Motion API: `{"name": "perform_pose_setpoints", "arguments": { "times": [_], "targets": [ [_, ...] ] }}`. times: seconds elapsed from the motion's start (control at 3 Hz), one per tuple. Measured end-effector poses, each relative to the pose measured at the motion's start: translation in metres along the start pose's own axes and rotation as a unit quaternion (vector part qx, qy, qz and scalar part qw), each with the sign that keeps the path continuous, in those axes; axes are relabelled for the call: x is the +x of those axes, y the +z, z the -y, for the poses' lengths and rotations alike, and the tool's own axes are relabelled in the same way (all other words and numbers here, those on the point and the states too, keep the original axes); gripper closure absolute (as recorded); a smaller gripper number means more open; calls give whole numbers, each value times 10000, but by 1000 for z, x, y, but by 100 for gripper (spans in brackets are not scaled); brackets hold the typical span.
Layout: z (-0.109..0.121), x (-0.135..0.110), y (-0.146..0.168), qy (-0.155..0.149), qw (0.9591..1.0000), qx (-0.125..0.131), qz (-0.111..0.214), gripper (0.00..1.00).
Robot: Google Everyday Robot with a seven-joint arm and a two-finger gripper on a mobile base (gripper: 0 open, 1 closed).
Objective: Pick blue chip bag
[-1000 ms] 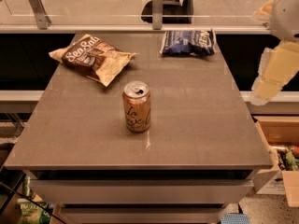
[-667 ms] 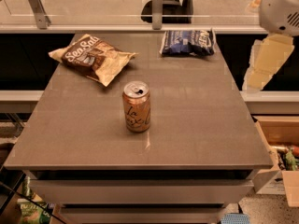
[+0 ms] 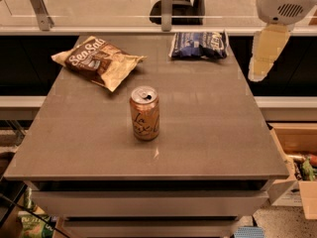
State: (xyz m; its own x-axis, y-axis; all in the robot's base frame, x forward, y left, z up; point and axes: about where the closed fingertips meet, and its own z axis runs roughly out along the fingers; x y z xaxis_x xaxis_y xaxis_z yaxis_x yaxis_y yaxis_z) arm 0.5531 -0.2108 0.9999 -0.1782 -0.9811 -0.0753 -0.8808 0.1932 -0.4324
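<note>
The pincer (image 3: pixel 262 58) hangs right of the blue chip bag (image 3: pixel 199 45), past the table (image 3: pixel 208 133) edge.

The gripper (image 3: pixel 259 68) hangs at the upper right of the camera view, pointing downward, its tip angled slightly to the lower left. The white wrist housing (image 3: pixel 286 2) sits directly above the gripper, vented face visible.

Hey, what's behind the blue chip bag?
A metal post and a glass rail; the blue bag hides the table edge there. The gripper hangs to its right.
</note>
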Motion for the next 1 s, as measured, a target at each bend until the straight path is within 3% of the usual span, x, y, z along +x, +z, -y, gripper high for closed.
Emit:
{"name": "perform_pose_setpoints", "arguments": {
  "times": [0.33, 1.0],
  "targets": [
    [0, 0, 0, 0, 10000, 0, 0, 0],
    [42, -8, 4, -84, 9995, 69, -281, 0]
  ]
}}
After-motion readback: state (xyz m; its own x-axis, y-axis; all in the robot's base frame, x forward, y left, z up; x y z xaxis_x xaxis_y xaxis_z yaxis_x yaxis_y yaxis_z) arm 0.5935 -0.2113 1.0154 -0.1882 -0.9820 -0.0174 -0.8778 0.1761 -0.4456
